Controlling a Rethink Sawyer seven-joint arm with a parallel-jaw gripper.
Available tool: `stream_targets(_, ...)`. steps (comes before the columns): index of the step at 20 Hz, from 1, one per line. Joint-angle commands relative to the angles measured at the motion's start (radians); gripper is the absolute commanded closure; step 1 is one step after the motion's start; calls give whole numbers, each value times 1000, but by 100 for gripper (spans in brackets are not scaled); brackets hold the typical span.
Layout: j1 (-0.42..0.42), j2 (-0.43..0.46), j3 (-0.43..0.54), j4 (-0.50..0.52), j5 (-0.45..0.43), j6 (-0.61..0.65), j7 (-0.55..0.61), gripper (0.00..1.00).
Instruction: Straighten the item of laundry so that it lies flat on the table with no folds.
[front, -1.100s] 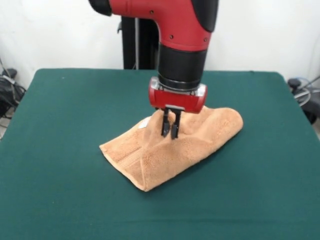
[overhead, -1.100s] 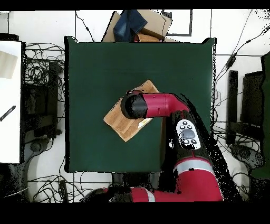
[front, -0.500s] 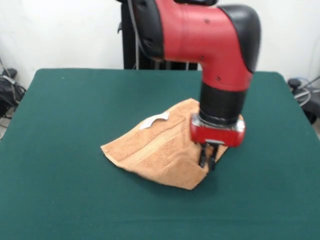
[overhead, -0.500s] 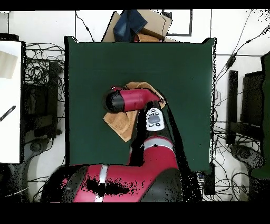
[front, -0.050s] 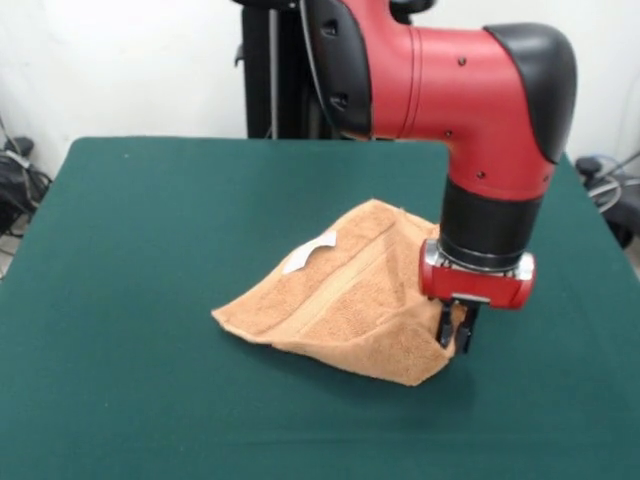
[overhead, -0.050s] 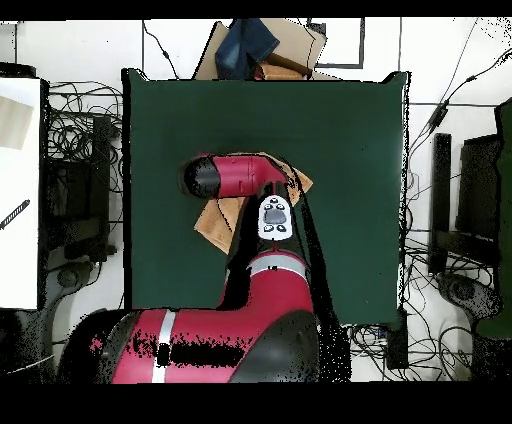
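towel (front, -0.050s: 345, 305) corner dragged farther right | jaws pinched on towel's right corner | table (front, -0.050s: 150, 220)

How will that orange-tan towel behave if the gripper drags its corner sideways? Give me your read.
The towel is probably floppy: it lies folded and draped into a peak near the gripper. Its terry pile on the cloth-like table suggests it will drag and bunch, not glide. Likely light.

A robotics lab: a red robot arm (front, -0.050s: 470, 110) stands at a green-covered table (overhead, -0.050s: 340, 130), with tangled cables (overhead, -0.050s: 85, 130) on the floor around the table and plain white walls (front, -0.050s: 120, 60) behind it.
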Motion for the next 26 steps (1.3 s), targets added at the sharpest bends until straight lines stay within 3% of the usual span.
stream_targets(1,21,56,-9,-130,88,105,200,100)
stream_targets(6,6,57,2,-113,91,64,189,100)
stream_targets(9,9,10,-9,-121,108,159,179,100)
stream_targets(13,22,13,-36,-203,118,254,178,100)
stream_targets(22,33,53,-48,-298,113,307,218,100)
stream_targets(26,33,8,-42,-293,113,364,206,100)
